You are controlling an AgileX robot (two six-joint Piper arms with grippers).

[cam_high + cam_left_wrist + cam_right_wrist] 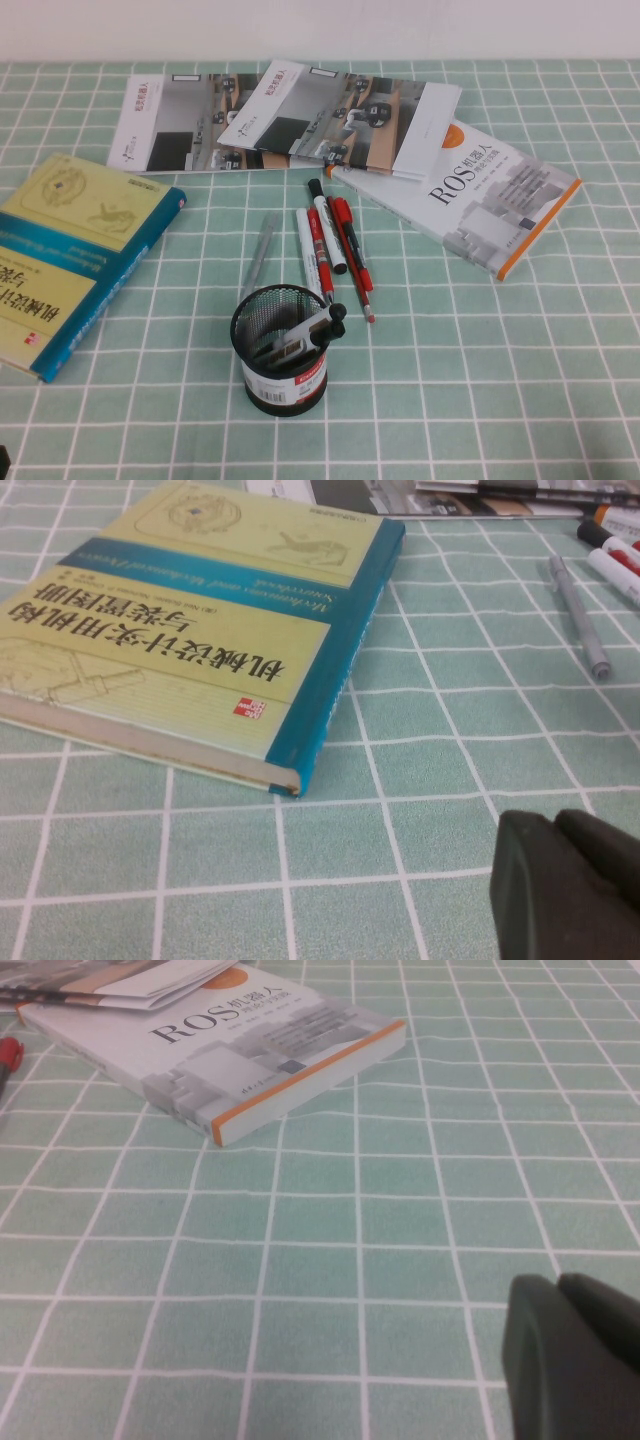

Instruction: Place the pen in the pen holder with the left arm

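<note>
Closest to the high camera stands the holder (281, 347), and the pen (303, 335) already lies inside it, slanted, its black cap resting on the rim toward the robot's right. So the placing looks done; what remains, at most, is for the left arm to stay clear and park. Just behind the holder a grey pen (258, 255) and a cluster of red and white markers (335, 243) lie flat, untouched. Further out, a yellow-and-blue book (70, 250) sits at the robot's left, a ROS book (468, 193) at its right, and brochures (285, 120) spread along the far edge. Neither arm shows in the high view. The left gripper (566, 888) hangs low over bare cloth near the yellow book's corner, well apart from the holder, jaws pressed together and holding nothing. The right gripper (572, 1355) hovers over open squares short of the ROS book, jaws likewise together. A green-and-white checked cloth covers the surface (500, 380); a pale wall runs behind.
</note>
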